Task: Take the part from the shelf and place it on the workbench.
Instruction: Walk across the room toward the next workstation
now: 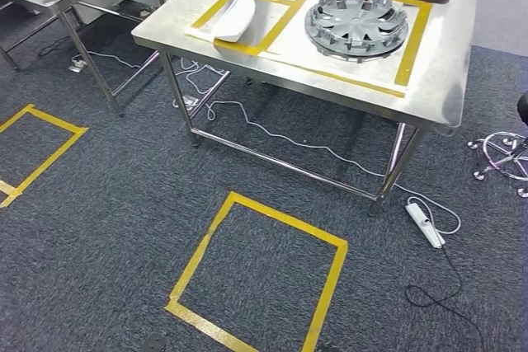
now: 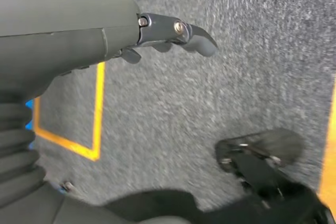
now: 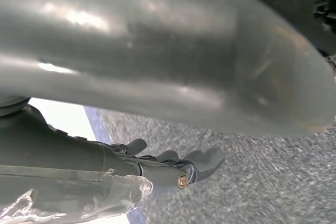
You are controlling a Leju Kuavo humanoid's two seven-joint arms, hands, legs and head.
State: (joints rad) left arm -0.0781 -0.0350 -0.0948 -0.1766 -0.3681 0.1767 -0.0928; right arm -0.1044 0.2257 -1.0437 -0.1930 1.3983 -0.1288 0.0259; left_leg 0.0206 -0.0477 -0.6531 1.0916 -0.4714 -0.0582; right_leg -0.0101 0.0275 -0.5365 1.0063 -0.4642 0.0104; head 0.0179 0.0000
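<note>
Transit step, judged: right robot hand (image 3: 174,169) is empty, fingers extended over carpet; left robot hand (image 2: 174,32) hangs empty, fingers loosely apart. Next: turn left, away from table (image 1: 436,80).

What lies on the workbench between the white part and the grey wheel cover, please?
In the head view, a strip of yellow tape runs between the white part and the wheel cover, dividing their two marked areas on the workbench.
</note>
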